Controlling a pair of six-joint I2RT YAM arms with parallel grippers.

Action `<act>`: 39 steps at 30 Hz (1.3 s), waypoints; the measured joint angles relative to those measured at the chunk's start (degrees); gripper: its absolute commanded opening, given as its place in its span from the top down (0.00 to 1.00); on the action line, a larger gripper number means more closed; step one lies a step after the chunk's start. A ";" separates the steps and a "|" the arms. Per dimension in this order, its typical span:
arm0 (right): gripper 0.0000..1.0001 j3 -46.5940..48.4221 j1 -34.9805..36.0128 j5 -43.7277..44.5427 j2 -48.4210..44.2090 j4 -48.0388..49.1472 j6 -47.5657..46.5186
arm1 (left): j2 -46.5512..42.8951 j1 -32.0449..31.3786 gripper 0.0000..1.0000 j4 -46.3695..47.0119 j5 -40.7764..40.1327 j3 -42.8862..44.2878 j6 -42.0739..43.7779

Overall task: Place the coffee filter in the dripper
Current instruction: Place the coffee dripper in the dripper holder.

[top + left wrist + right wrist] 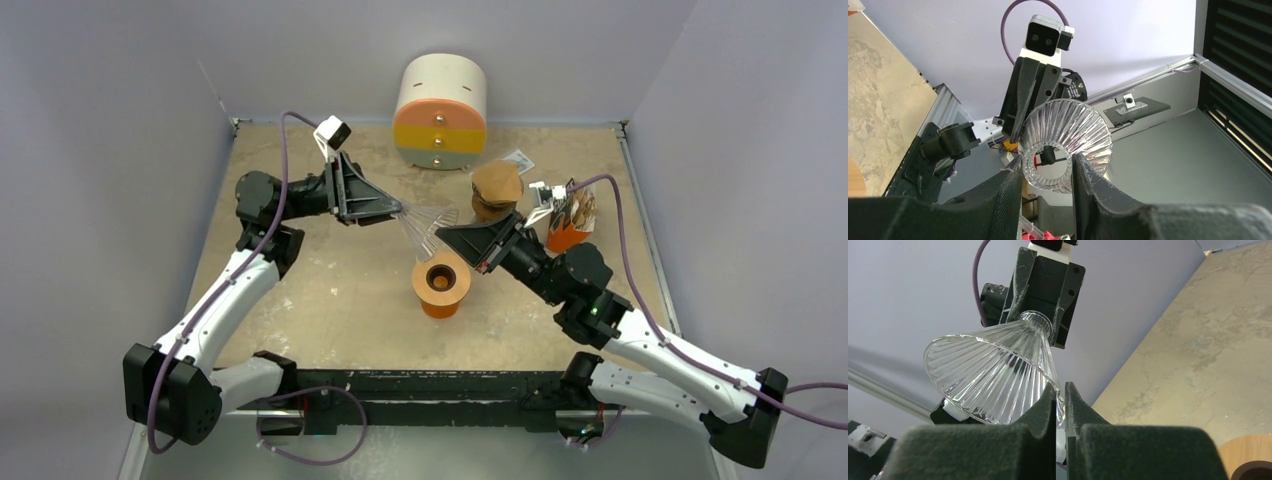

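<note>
Table (330, 300): one dripper (426, 226), two grippers (403, 212) (443, 234).

Robotics lab cell, plain grey walls (120, 100), scuffed tabletop (340, 290), aluminium framing (643, 200)

Built alike: left arm (225, 300) and right arm (660, 350), white shells between chunky black joints, with black blocks at the shoulders. Trailed along each by a purple cable (977, 280). Topped at each wrist by a small white camera box (1045, 35) with a black face and two round lenses. Shaped as flat black wedges: left tool (398, 211) and right tool (445, 235), side plates fixed with small screws (1075, 270). Matt black fingers (1040, 412), grainy on the inner faces, slightly frayed at the edges. Round black motor cap (1075, 89) printed with tiny white lettering, too small to read. Small green light (597, 308) on a black joint of the right arm.
</note>
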 measured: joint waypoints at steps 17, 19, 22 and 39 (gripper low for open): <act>1.00 0.00 -0.11 1.09 -1.99 -4.02 -1.36 | -1.92 0.35 0.51 -8.35 -3.19 -3.50 5.35; 1.00 0.00 -0.11 1.14 -2.21 -4.66 -1.38 | -2.29 0.35 0.49 -10.08 -3.21 -3.50 6.82; 1.00 0.00 -0.11 1.40 -2.56 -5.84 -1.40 | -2.67 0.31 0.45 -13.16 -3.32 -3.50 9.14; 1.00 14.40 -0.07 10.54 -5.05 -33.68 -10.84 | -4.37 -0.35 0.29 -52.57 -9.09 9.70 36.89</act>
